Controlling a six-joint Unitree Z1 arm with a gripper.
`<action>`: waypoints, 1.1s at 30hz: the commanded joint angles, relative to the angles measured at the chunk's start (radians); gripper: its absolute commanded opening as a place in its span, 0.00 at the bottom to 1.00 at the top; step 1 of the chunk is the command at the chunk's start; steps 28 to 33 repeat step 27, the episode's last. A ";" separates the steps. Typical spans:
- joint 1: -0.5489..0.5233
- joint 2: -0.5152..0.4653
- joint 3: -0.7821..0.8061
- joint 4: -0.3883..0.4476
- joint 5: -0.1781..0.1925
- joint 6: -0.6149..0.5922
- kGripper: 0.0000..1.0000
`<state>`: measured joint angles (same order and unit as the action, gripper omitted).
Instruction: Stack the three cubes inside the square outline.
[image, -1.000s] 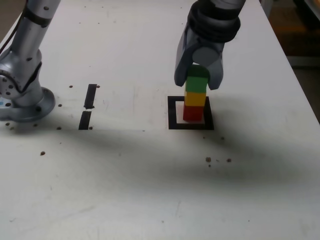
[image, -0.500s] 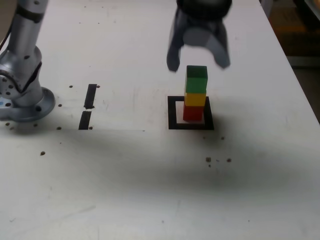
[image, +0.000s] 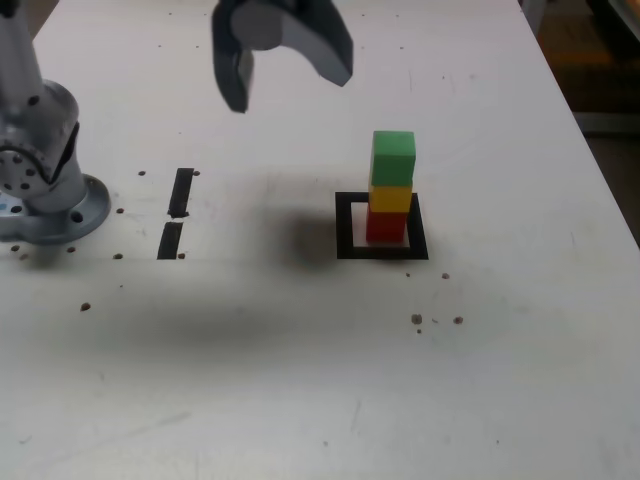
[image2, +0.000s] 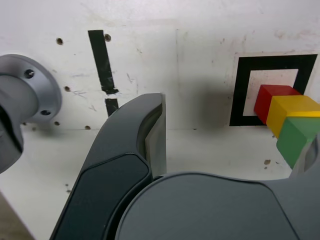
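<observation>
Inside the black tape square outline stand the matte red cube, yellow cube and green cube, stacked; over the table between the robot base and the stack the grey pincer hangs spread, empty.

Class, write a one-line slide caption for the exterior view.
Green cube on yellow cube on red cube inside the square outline.
</observation>
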<state>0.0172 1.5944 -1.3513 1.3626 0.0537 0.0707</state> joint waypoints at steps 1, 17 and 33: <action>0.001 -0.240 0.454 -0.120 -0.005 0.000 1.00; 0.007 -0.221 0.712 -0.347 -0.014 0.000 1.00; 0.007 -0.250 0.720 -0.344 -0.031 0.000 1.00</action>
